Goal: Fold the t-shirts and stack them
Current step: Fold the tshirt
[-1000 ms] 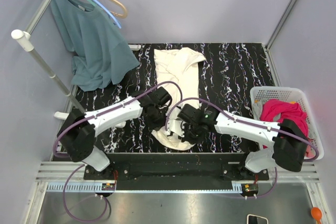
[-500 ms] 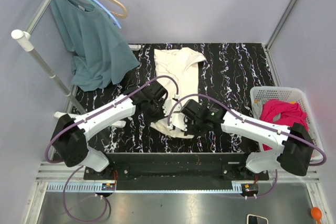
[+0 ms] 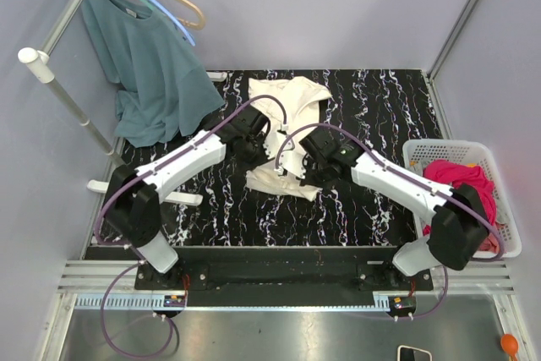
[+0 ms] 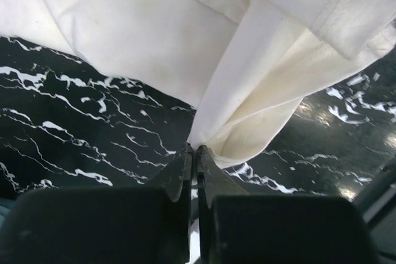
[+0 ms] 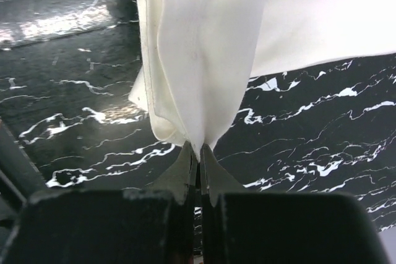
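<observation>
Left wrist, creased cream t-shirt (image 4: 154,23), marbled tabletop (image 4: 74,143)

On table (image 3: 372,116), at the middle: tee (image 3: 287,103), near end doubled over.
Flanked by left gripper (image 4: 197,151) at left edge and right gripper (image 5: 199,148) at right edge; right of table, basket (image 3: 414,158) with other tee (image 3: 452,177) in it; behind left, shirt (image 3: 148,65) on rack (image 3: 63,96).

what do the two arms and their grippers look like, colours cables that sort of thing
The left arm and right arm both have white links with chunky black joints and black wrists. A thin purple cable loops along each arm from its base. The left gripper and right gripper are black, each with two fingers that taper to narrow tips.
</observation>
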`<action>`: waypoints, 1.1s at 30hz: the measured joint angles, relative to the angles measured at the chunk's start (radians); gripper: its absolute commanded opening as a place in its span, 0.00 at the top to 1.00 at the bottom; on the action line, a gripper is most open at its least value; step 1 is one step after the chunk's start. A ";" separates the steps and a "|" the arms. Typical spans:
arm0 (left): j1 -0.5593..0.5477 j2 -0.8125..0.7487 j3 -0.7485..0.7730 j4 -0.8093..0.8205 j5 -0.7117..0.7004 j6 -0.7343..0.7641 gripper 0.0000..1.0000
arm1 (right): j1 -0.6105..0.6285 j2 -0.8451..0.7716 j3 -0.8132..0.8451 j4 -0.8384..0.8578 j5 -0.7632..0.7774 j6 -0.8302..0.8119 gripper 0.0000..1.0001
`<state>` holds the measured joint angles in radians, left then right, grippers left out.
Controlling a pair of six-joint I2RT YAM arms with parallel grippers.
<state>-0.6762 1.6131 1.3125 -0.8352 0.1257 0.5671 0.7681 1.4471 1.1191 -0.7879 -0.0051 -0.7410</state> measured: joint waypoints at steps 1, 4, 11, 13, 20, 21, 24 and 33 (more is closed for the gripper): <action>0.005 0.020 0.013 0.005 -0.002 0.002 1.00 | -0.012 0.020 0.009 0.000 0.002 -0.012 1.00; 0.018 0.074 0.056 0.007 -0.007 0.012 1.00 | -0.041 0.074 0.038 -0.004 0.006 -0.033 1.00; 0.067 0.167 0.140 0.047 -0.015 0.016 1.00 | -0.103 0.188 0.140 -0.006 0.017 -0.078 1.00; 0.079 0.183 0.153 0.052 -0.017 0.016 1.00 | -0.114 0.221 0.171 -0.007 0.021 -0.087 1.00; 0.121 0.277 0.240 0.071 -0.029 0.016 1.00 | -0.154 0.338 0.280 -0.013 0.031 -0.105 1.00; 0.125 0.289 0.251 0.075 -0.033 0.015 1.00 | -0.161 0.355 0.296 -0.014 0.032 -0.108 1.00; 0.140 0.330 0.289 0.086 -0.045 0.013 1.00 | -0.178 0.402 0.341 -0.011 0.040 -0.117 1.00; 0.176 0.426 0.373 0.127 -0.090 -0.003 1.00 | -0.215 0.535 0.467 0.002 0.051 -0.145 1.00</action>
<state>-0.4999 2.0396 1.6852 -0.7078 0.0357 0.5644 0.5533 1.9820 1.5864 -0.7864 0.0460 -0.8860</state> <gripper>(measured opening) 0.020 0.012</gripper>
